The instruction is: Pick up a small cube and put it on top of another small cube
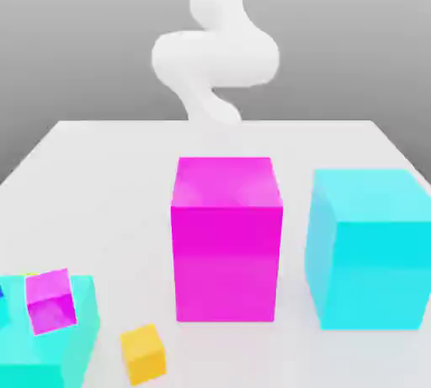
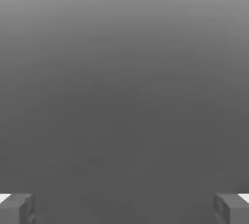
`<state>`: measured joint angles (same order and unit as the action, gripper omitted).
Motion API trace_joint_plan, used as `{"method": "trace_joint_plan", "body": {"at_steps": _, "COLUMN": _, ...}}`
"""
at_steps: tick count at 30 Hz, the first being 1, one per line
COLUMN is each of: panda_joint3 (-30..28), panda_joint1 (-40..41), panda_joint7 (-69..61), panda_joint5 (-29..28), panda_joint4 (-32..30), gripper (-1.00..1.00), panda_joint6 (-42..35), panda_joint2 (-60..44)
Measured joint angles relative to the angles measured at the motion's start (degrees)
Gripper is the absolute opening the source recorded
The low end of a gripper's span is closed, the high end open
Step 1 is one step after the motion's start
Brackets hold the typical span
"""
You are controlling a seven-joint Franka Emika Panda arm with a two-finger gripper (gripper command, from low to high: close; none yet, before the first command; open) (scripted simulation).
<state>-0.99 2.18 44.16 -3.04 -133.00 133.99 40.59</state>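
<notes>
Two fingertips (image 2: 17, 208) of the end effector (image 2: 124, 208) stand wide apart, holding nothing. Reaching forward risks clipping the tall magenta block (image 1: 225, 239), which stands between arm and targets. Beyond it, toward seven o'clock on the white tabletop (image 1: 109, 167), sits the small yellow cube (image 1: 142, 353), and the small magenta cube (image 1: 50, 300) sits on the teal block.

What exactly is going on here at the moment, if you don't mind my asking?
The white robot arm stands behind the table and handles nothing yet; its gripper is open and empty. A small yellow cube and a small magenta cube sit near the front, beside a tall magenta block and a cyan block.
</notes>
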Motion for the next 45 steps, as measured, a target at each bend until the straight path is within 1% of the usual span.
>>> {"method": "trace_joint_plan", "body": {"at_steps": 5, "panda_joint3": -3.51, "panda_joint1": 3.93, "panda_joint7": -4.04, "panda_joint5": -5.43, "panda_joint4": -2.45, "gripper": 0.00, "panda_joint6": 4.35, "panda_joint2": -10.71}}
{"method": "trace_joint_plan", "body": {"at_steps": 8, "panda_joint3": -6.37, "panda_joint1": 5.94, "panda_joint7": -7.21, "panda_joint5": -7.52, "panda_joint4": -3.87, "gripper": 0.00, "panda_joint6": 6.89, "panda_joint2": -16.89}}
{"method": "trace_joint_plan", "body": {"at_steps": 11, "panda_joint3": -9.66, "panda_joint1": 7.71, "panda_joint7": -11.15, "panda_joint5": -8.48, "panda_joint4": -5.33, "gripper": 0.00, "panda_joint6": 9.57, "panda_joint2": -23.04}}
{"method": "trace_joint_plan", "body": {"at_steps": 14, "panda_joint3": -13.06, "panda_joint1": 9.37, "panda_joint7": -16.17, "panda_joint5": -7.91, "panda_joint4": -6.83, "gripper": 0.00, "panda_joint6": 12.40, "panda_joint2": -29.23}}
{"method": "trace_joint_plan", "body": {"at_steps": 18, "panda_joint3": -17.34, "panda_joint1": 12.23, "panda_joint7": -25.05, "panda_joint5": -4.08, "panda_joint4": -8.92, "gripper": 0.00, "panda_joint6": 16.37, "panda_joint2": -37.66}}
{"method": "trace_joint_plan", "body": {"at_steps": 21, "panda_joint3": -17.52, "panda_joint1": 16.23, "panda_joint7": -33.73, "panda_joint5": 1.55, "panda_joint4": -10.48, "gripper": 0.00, "panda_joint6": 19.31, "panda_joint2": -44.08}}
{"method": "trace_joint_plan", "body": {"at_steps": 25, "panda_joint3": -14.50, "panda_joint1": 22.06, "panda_joint7": -45.66, "panda_joint5": 10.57, "panda_joint4": -11.96, "gripper": 0.00, "panda_joint6": 23.12, "panda_joint2": -52.48}}
{"method": "trace_joint_plan", "body": {"at_steps": 29, "panda_joint3": -9.80, "panda_joint1": 26.30, "panda_joint7": -50.48, "panda_joint5": 16.04, "panda_joint4": -10.68, "gripper": 0.00, "panda_joint6": 29.24, "panda_joint2": -60.79}}
{"method": "trace_joint_plan", "body": {"at_steps": 30, "panda_joint3": -8.69, "panda_joint1": 27.22, "panda_joint7": -51.19, "panda_joint5": 16.90, "panda_joint4": -10.30, "gripper": -1.00, "panda_joint6": 30.73, "panda_joint2": -62.66}}
{"method": "trace_joint_plan", "body": {"at_steps": 37, "panda_joint3": -8.40, "panda_joint1": 27.50, "panda_joint7": -51.28, "panda_joint5": 17.01, "panda_joint4": -10.23, "gripper": -1.00, "panda_joint6": 30.90, "panda_joint2": -63.03}}
{"method": "trace_joint_plan", "body": {"at_steps": 39, "panda_joint3": -9.85, "panda_joint1": 26.43, "panda_joint7": -50.01, "panda_joint5": 15.36, "panda_joint4": -10.87, "gripper": -1.00, "panda_joint6": 28.55, "panda_joint2": -60.02}}
{"method": "trace_joint_plan", "body": {"at_steps": 42, "panda_joint3": -12.32, "panda_joint1": 24.77, "panda_joint7": -47.14, "panda_joint5": 11.48, "panda_joint4": -12.03, "gripper": -1.00, "panda_joint6": 23.94, "panda_joint2": -54.15}}
{"method": "trace_joint_plan", "body": {"at_steps": 45, "panda_joint3": -13.69, "panda_joint1": 25.11, "panda_joint7": -48.39, "panda_joint5": 8.49, "panda_joint4": -9.16, "gripper": -1.00, "panda_joint6": 17.18, "panda_joint2": -52.11}}
